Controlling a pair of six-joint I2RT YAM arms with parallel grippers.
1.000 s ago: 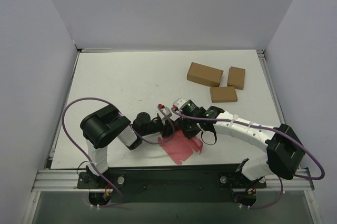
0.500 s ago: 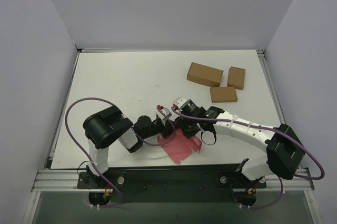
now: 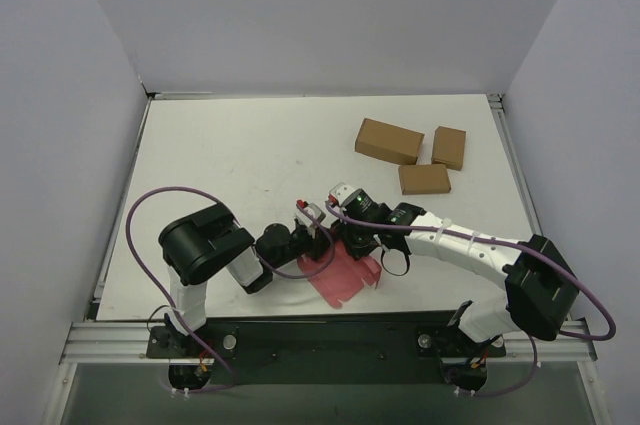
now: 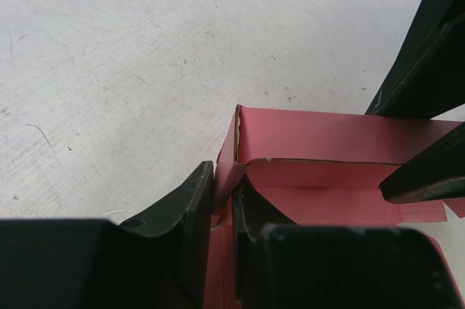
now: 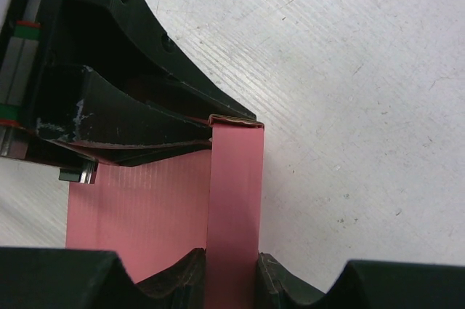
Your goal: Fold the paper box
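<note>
The pink-red paper box lies partly folded near the table's front, between the two arms. In the left wrist view its walls stand up and meet at a corner. My left gripper is shut on the short end wall at that corner, with one finger outside and one inside. My right gripper is shut on a raised long wall strip of the paper box. The left gripper's black fingers hold the far end of that strip. In the top view both grippers meet over the paper box.
Three brown cardboard boxes lie at the back right. Purple cables loop from both arms. White walls enclose the table on three sides.
The left gripper has narrowed onto the box's end wall and its arm has shifted slightly toward the box. The right gripper and the box have hardly moved.
</note>
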